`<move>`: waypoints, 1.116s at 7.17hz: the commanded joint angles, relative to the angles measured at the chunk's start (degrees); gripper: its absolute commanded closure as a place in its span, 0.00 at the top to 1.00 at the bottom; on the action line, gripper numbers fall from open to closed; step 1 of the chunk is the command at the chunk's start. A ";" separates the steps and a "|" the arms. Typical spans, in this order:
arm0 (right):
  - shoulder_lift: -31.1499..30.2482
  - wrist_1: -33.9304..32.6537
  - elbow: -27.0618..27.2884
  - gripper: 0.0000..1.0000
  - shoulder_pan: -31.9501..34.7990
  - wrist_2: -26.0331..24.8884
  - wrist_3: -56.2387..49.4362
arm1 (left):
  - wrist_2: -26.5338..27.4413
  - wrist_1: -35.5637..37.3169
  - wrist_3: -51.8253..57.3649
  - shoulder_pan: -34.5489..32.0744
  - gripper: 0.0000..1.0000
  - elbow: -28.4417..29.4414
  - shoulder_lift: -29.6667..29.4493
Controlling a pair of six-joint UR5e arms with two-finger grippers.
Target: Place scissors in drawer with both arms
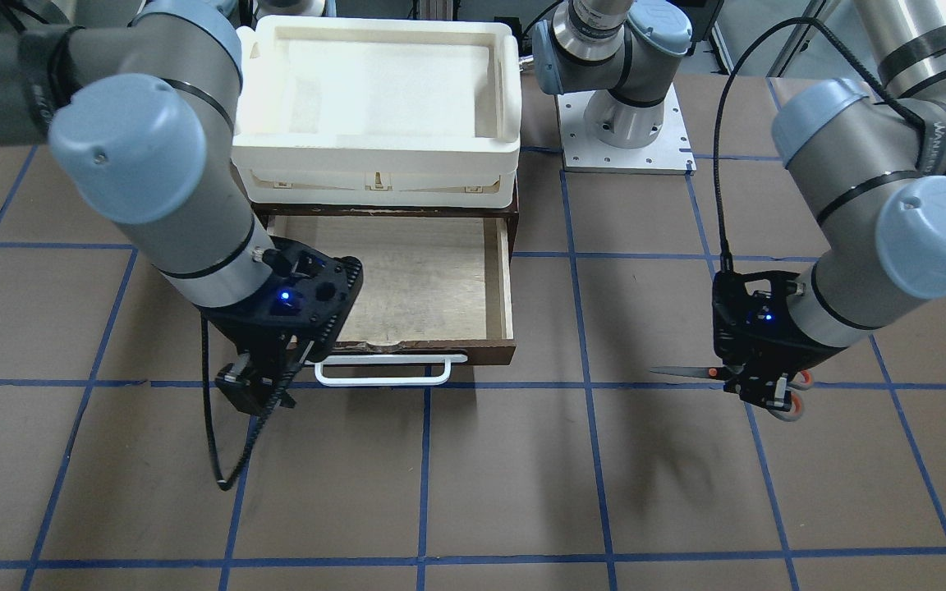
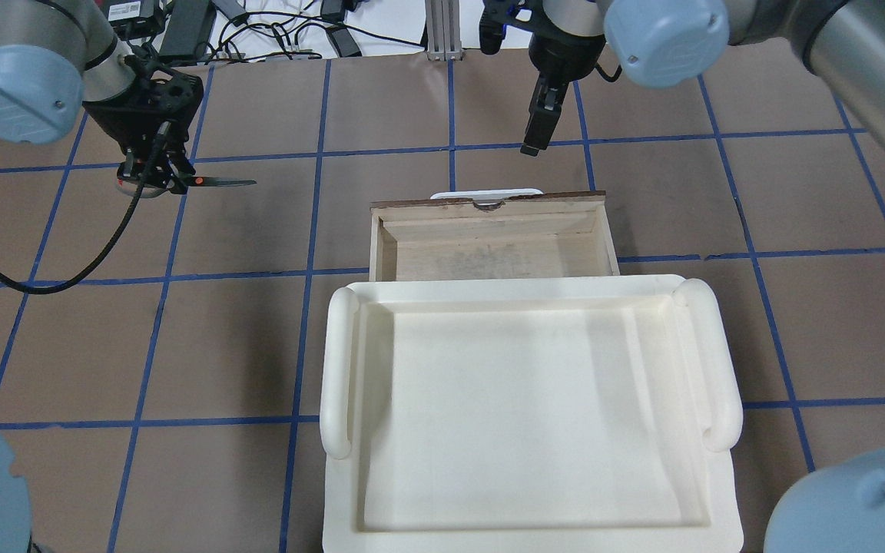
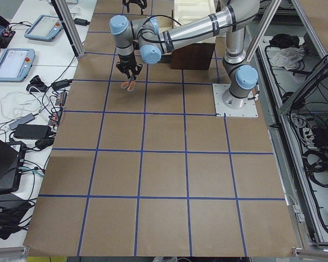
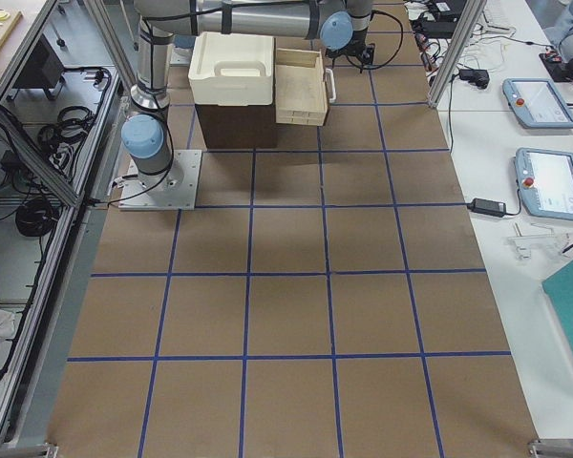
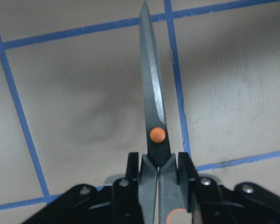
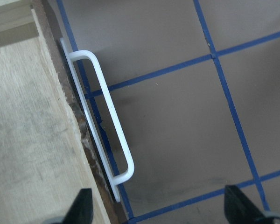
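The scissors (image 1: 691, 372) are in my left gripper (image 1: 760, 390), which is shut on them just behind the orange pivot and holds them level above the table. In the left wrist view the dark blades (image 5: 152, 102) point away from my closed gripper (image 5: 157, 175). In the overhead view the scissors (image 2: 216, 182) are far left of the drawer (image 2: 488, 257). The drawer (image 1: 504, 279) is pulled open and its pale inside is bare. My right gripper (image 1: 253, 392) is open and empty, just past the white handle (image 1: 383, 379). The handle (image 6: 107, 112) lies under the spread fingertips (image 6: 82, 205).
A cream-white plastic tray (image 1: 506, 90) sits on top of the dark cabinet, behind the open drawer. The left arm's base plate (image 1: 625, 139) stands beside it. The brown table has a blue tape grid. Operator desks with pendants (image 4: 544, 100) lie past the table's edge.
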 commanded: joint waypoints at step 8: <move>-15.18 15.21 2.83 1.00 -6.85 -5.54 46.72 | -5.13 -3.29 -23.56 -24.77 0.00 -0.90 3.46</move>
